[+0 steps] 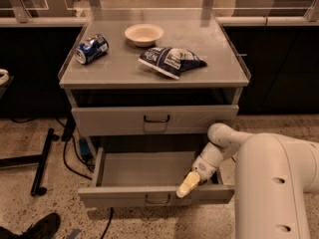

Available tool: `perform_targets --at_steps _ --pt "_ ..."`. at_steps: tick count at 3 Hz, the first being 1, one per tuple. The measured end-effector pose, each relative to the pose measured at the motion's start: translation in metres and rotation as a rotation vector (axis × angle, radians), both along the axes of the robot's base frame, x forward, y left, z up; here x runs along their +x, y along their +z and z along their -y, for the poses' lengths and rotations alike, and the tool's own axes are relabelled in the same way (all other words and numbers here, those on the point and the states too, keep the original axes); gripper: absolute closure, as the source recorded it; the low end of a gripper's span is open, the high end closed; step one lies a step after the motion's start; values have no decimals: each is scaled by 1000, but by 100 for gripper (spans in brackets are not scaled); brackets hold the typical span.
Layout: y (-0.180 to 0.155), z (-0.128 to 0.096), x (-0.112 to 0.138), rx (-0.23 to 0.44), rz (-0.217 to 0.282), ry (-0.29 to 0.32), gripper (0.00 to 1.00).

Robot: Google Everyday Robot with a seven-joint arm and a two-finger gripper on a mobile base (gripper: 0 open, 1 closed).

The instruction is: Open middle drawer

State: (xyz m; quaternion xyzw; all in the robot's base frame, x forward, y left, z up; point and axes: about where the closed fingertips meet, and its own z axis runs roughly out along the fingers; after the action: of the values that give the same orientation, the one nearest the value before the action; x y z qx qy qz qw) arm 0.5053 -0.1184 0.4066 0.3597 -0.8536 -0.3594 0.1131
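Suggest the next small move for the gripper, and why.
Probably lift the gripper up and clear of the middle drawer. The drawer already stands well out, its inside exposed, and the gripper sits at its front rim, right of the handle, so little pulling seems left.

Dim, warm light falls from overhead onto the cabinet top (219, 59). Deep shadow sits beneath it. The gripper (188, 184) shows pale over the middle drawer (134, 171) front.

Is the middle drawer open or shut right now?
Open. The middle drawer is pulled well out, its grey tray showing; the gripper hangs just inside its front edge.
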Motion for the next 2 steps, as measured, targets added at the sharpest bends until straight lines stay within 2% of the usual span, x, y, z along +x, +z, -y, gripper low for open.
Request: perform_targets --at_steps 1,2 --pt "-3 15 -20 -3 -36 29 0" --pt "-2 19 -28 -8 -57 49 0"
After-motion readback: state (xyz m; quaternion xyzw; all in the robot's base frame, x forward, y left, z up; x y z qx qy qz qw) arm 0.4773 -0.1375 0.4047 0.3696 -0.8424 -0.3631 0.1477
